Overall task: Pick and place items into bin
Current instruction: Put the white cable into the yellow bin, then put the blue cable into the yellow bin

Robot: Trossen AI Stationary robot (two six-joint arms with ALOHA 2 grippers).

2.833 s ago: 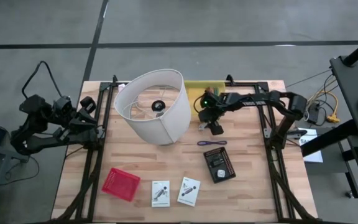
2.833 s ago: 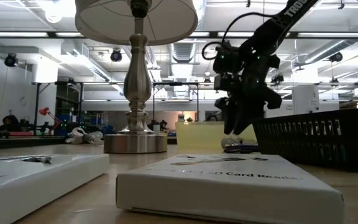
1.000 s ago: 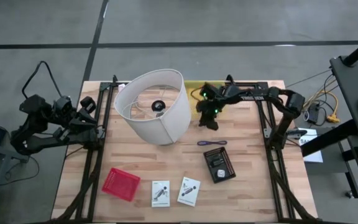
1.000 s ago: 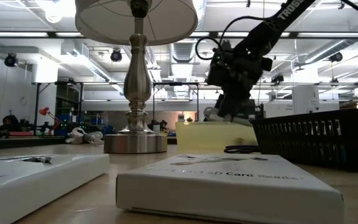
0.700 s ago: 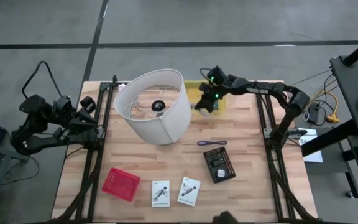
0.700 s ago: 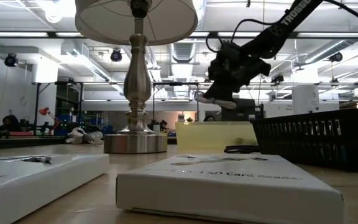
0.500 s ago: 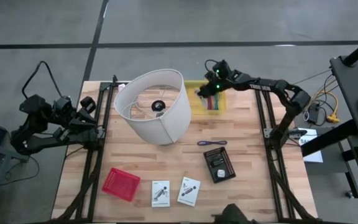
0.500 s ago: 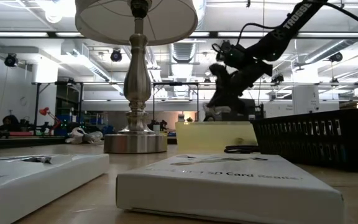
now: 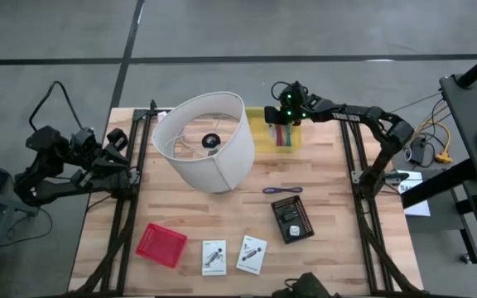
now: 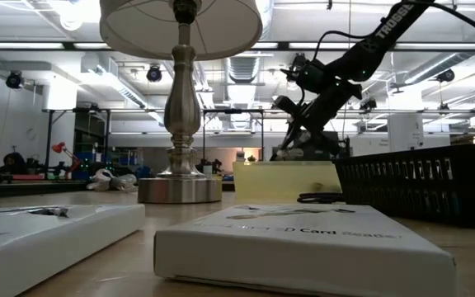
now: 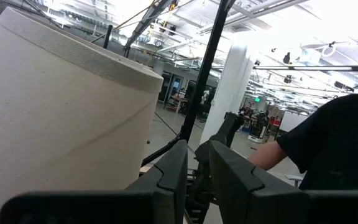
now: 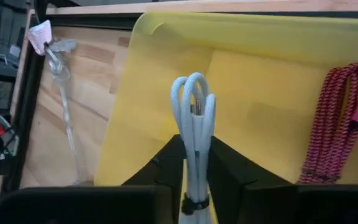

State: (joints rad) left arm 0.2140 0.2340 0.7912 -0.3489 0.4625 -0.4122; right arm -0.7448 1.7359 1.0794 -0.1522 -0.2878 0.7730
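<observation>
My right gripper (image 9: 284, 121) hangs over the yellow bin (image 9: 263, 141) at the table's far edge, shut on a coiled white cable (image 12: 192, 106). A pink braided cable (image 12: 337, 118) lies in the bin. On the table lie a dark blue-purple bundled cable (image 9: 281, 190) and two white printed cards (image 9: 214, 257) (image 9: 252, 253), flat on their backs. My left gripper (image 9: 116, 142) waits at the table's left edge, beside the white lampshade (image 9: 205, 141), shut and holding nothing. My right gripper pinches the cable bundle between its two fingers (image 12: 225, 165), at the part of the coil above its black tie (image 12: 189, 203). The fingers slant down from the table's right and lie along the bundle. The looped end (image 12: 191, 84) sticks out past the fingertips, clear of the bin floor.
The lamp with its big shade stands left of the bin. A black mesh basket (image 9: 292, 220) sits right of centre and a red basket (image 9: 161, 244) near the front left. A clear stick with a pink tag (image 12: 58, 74) lies beside the bin. A person stands at the table's near edge.
My right gripper has risen from the table just in front of the bin and gone toward the far edge, ending over the yellow bin. Its wrist has rolled and tipped on the way. The white cable has gone along with it, lifted clear.
</observation>
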